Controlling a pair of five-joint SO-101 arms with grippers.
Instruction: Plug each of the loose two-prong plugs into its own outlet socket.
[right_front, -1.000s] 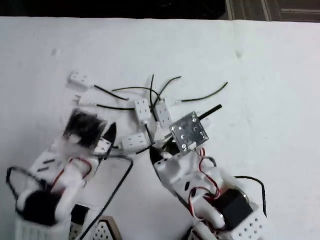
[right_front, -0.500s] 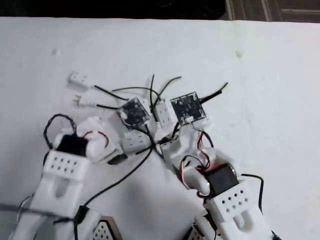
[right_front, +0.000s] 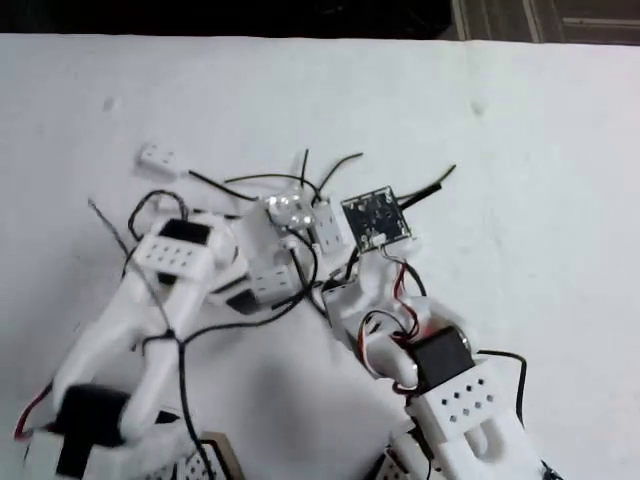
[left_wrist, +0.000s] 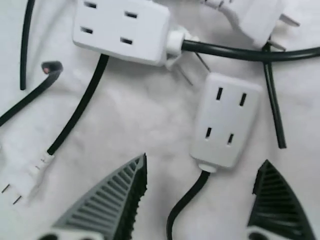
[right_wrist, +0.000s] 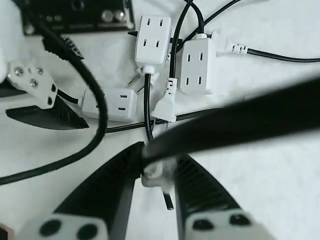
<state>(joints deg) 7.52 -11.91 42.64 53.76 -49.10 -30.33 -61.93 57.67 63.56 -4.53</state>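
Note:
Several white two-socket outlet blocks with black cords lie tangled mid-table. My left gripper (left_wrist: 204, 162) is open, low over the table, with one outlet block (left_wrist: 222, 120) lying between its grey fingers (left_wrist: 115, 200). A second outlet block (left_wrist: 120, 30) lies beyond it, and a loose two-prong plug (left_wrist: 22, 177) rests off to one side. My right gripper (right_wrist: 159, 160) is shut on a small white plug (right_wrist: 155, 174), a black cord end showing below it. Ahead of it lie three outlet blocks (right_wrist: 152, 40), (right_wrist: 198, 65), (right_wrist: 110, 105) and another white plug (right_wrist: 165, 105).
One outlet block (right_front: 158, 157) sits apart at the far left of the white table (right_front: 540, 150). Loose black cord ends fan out behind the pile (right_front: 400, 195). The two arms stand close together over it. A perforated part (right_front: 210, 462) sits at the near edge.
The left arm has swung in from the left and now sits over the outlet pile. The right arm shifted forward a second ago and has held still since.

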